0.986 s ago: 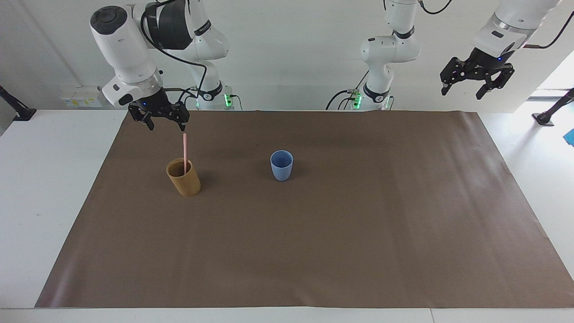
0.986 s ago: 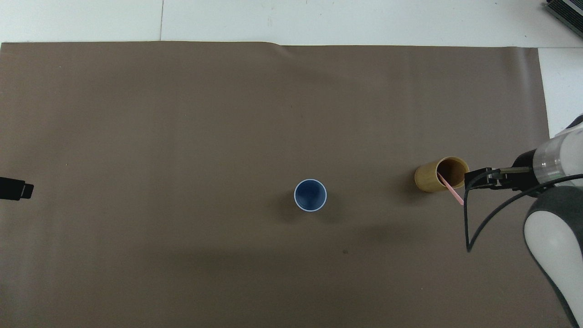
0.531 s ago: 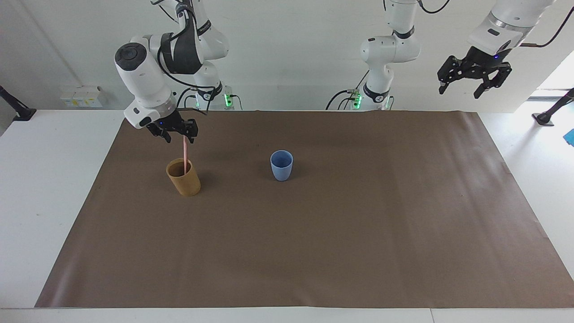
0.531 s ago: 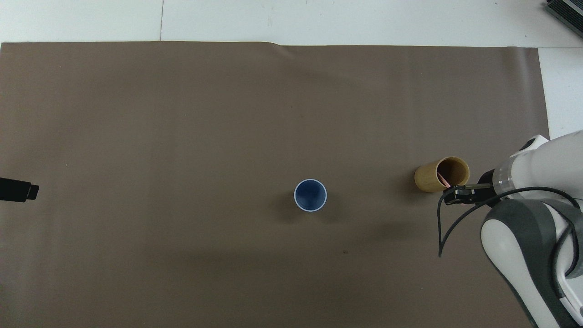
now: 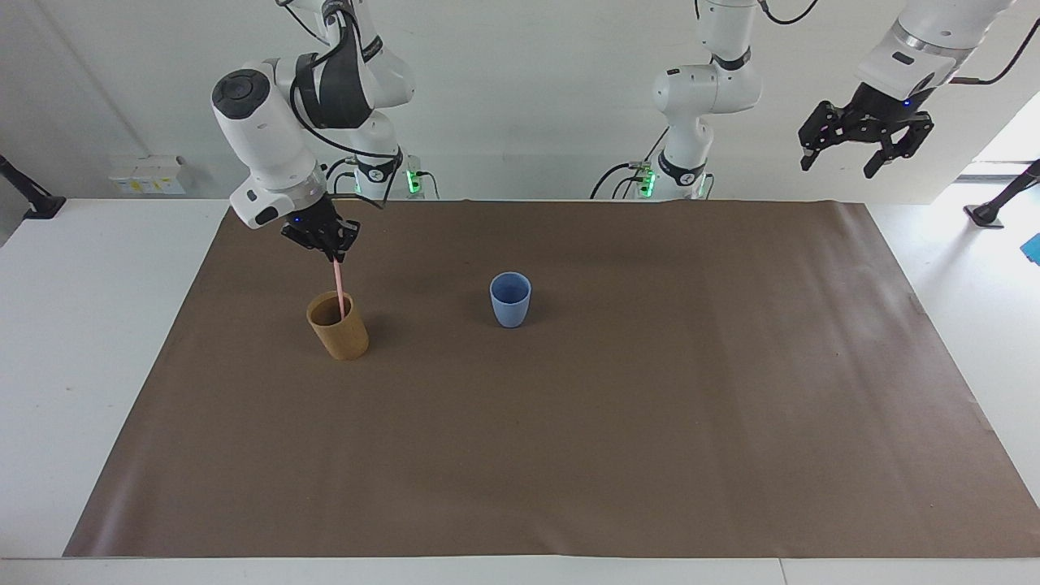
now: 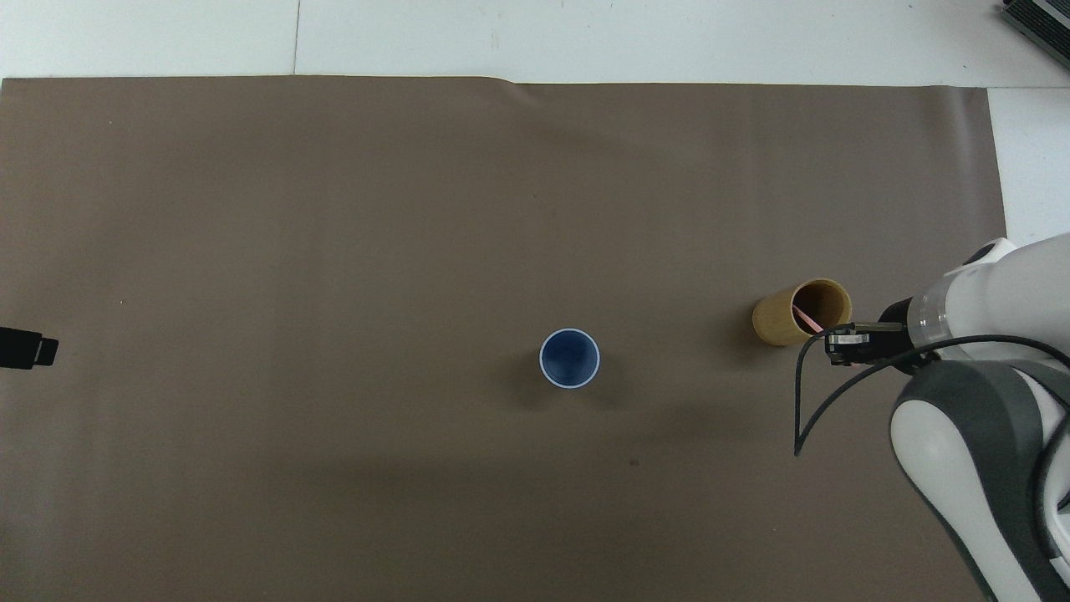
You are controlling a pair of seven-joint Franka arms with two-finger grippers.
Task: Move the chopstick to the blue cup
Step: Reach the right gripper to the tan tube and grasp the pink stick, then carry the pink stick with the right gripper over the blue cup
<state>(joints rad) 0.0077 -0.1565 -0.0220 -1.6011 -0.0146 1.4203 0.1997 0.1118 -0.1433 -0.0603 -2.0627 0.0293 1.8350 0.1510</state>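
Two cups stand on the brown mat: the blue cup (image 5: 510, 299) at centre frame and the tan cup (image 5: 338, 326) at centre left. The right gripper (image 5: 334, 253) is closed on the top of the chopstick (image 5: 340, 286), whose lower end is inside the tan cup. The left gripper (image 5: 864, 148) waits with fingers wide at the upper right of the frame.

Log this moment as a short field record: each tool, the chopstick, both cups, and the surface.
right tool: shut on the top end of the chopstick, over the tan cup
left tool: open, empty, raised and waiting at the left arm's end
chopstick: near upright, lower end inside the tan cup
tan cup: upright, toward the right arm's end
blue cup: upright, empty, mid-table
brown mat: covers the table
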